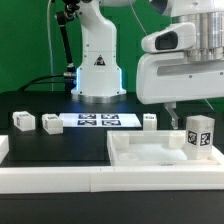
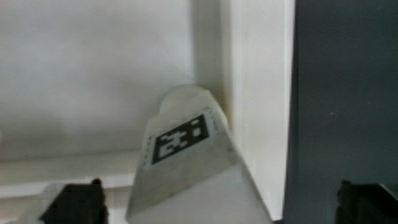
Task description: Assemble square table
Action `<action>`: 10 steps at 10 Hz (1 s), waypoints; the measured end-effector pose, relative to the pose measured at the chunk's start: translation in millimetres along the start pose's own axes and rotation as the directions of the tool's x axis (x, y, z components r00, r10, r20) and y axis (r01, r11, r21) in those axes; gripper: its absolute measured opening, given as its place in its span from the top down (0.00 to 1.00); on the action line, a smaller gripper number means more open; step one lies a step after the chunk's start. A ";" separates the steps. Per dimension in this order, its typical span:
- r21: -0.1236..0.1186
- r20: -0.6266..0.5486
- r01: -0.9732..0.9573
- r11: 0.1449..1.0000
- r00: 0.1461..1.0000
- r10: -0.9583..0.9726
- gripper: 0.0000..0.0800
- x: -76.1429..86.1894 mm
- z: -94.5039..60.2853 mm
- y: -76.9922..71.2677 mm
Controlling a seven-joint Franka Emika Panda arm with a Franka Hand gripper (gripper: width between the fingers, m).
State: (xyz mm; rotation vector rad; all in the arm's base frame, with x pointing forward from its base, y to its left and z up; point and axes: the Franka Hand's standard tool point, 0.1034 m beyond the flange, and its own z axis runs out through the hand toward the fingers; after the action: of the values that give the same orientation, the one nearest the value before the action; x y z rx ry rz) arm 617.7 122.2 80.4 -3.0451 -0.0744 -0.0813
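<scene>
Hanging above the front of the scene at the exterior view's right, the gripper (image 2: 217, 204): jaws spread wide, released, grasping nothing. Seen between the dark fingertips (image 2: 75, 201) in the wrist view: an upright leg block (image 2: 178, 150), white, with a black-and-white tag on its face, a clear gap on either side, touched by neither finger. Stands on the tabletop slab (image 1: 140, 152), close to a raised rim and near the slab's end at the exterior view's right. Slab lying flat on the black table (image 1: 60, 145), just behind the low white rail (image 1: 50, 178) along the front. Farther back on the table: a second leg block (image 1: 22, 121) and a third leg block (image 1: 50, 123) side by side at the exterior view's left, and a fourth leg block (image 1: 148, 121) just beside the end of the marker board (image 1: 97, 121). Behind that board, the arm's white base (image 1: 97, 65).
</scene>
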 end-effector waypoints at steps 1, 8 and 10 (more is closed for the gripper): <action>-0.006 -0.019 0.077 0.997 0.997 -0.077 0.19 3.1 -0.8 1.9; -0.012 -0.018 0.161 0.987 0.987 -0.161 0.64 3.6 -0.9 6.7; -0.011 -0.018 0.117 0.993 0.993 -0.118 0.64 3.6 -0.9 6.6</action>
State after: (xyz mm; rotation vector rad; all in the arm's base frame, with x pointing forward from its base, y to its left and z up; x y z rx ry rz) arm 621.5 115.8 80.9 -3.0471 -0.2527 -0.1194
